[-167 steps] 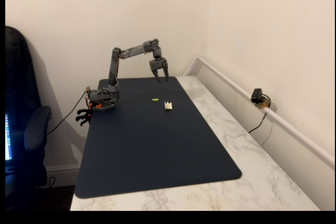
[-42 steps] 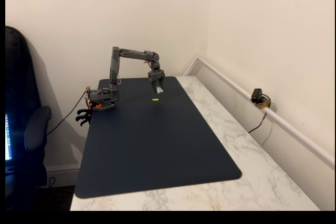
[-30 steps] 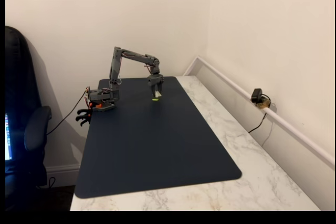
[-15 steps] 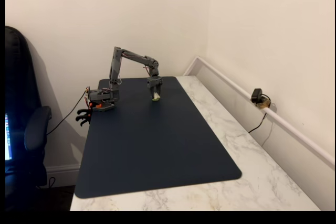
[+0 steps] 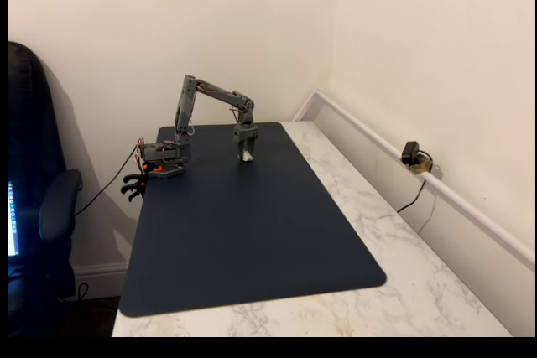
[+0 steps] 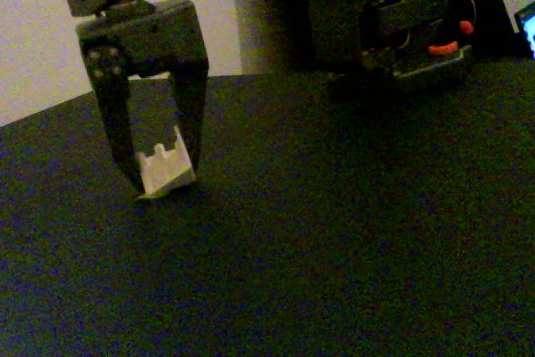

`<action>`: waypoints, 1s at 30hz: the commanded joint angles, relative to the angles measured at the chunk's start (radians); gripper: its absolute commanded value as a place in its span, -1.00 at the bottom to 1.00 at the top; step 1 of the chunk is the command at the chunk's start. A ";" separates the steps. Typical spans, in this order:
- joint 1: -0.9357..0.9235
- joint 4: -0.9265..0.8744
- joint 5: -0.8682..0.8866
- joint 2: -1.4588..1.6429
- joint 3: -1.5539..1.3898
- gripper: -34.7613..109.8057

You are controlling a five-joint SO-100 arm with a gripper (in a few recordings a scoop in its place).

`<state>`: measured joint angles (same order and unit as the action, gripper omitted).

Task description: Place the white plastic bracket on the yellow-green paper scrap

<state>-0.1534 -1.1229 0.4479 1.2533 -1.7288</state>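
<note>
The white plastic bracket sat low in the left half of the close fixed view, notched edge up, tilted, with its lower corner down at the dark mat. Right under it you could just make out a thin greenish edge, the yellow-green paper scrap, touching the bracket's base. Your end effector was clamped on the bracket, one finger on each side, tips almost on the mat. In the wide fixed view the end effector pointed straight down near the mat's far edge, upper middle of the frame, the bracket just a small white patch there between the fingertips.

So you were at the placing step, and I'd judge it nearly finished: the piece looked lowered onto the scrap but not yet let go. The next move called for opening the fingers gently, just enough to free the bracket, then lifting straight up. Because the bracket leaned, it might tip or slide as you released, and a dragging finger could nudge the light paper out from under it. The marble bench stretched off to the right.
</note>
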 commanded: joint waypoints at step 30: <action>0.184 -0.225 0.029 0.465 0.097 -0.52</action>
<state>-0.0169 -1.3192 0.4633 1.6122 -1.6797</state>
